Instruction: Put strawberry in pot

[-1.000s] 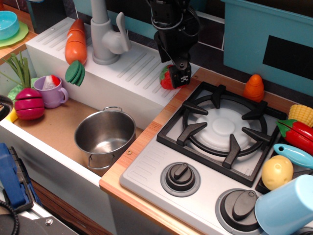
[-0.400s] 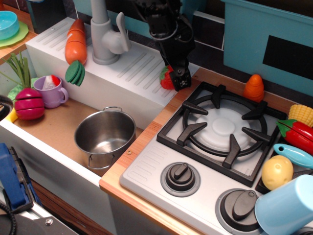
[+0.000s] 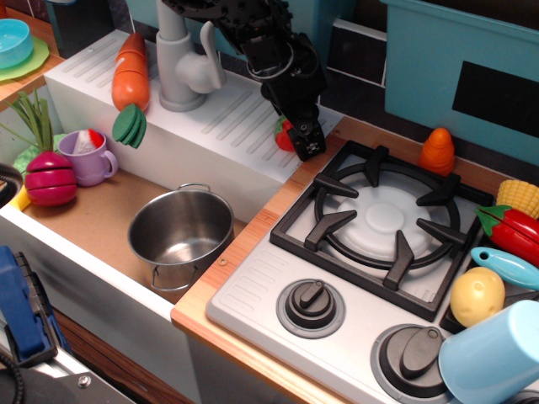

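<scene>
The claw [image 3: 301,135] sits low over the ribbed white drainboard [image 3: 227,126] beside the sink, right at the strawberry [image 3: 284,135], whose red body shows only as a sliver on the claw's left side. The black fingers cover most of the fruit, so I cannot tell whether they are pressed onto it or merely standing around it. The arm leans in from the upper left, which seems meant to bring the fingers down across the berry instead of knocking it toward the stove grate [image 3: 379,219] just beside it.

The pot [image 3: 181,231] stands upright and empty in the sink basin [image 3: 84,219], well apart from the strawberry and lower than the drainboard, its mouth open to whatever comes from above. Judging by this layout, the pick-up is the step in hand; the carry to the pot is not yet done
</scene>
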Controlling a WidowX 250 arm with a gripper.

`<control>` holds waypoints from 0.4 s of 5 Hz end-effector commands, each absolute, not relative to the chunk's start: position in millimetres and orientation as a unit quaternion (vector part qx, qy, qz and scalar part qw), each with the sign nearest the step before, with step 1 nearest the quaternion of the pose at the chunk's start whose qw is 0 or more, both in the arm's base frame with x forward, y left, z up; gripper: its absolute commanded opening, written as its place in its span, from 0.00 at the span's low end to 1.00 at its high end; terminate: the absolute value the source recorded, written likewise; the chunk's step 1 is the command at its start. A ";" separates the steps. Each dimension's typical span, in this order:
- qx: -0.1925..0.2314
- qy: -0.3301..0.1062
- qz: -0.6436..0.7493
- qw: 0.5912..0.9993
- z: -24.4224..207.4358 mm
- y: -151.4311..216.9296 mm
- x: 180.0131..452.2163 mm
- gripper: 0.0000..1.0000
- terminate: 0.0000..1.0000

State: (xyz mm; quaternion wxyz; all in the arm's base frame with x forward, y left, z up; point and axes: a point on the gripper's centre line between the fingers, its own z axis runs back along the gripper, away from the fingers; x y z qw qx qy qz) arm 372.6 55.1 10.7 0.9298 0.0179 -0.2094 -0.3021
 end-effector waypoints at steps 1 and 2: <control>0.026 -0.202 -0.285 0.937 28.6 59.6 376.2 0.00 0.00; 0.055 -0.186 -0.254 0.948 41.2 58.0 361.2 0.00 0.00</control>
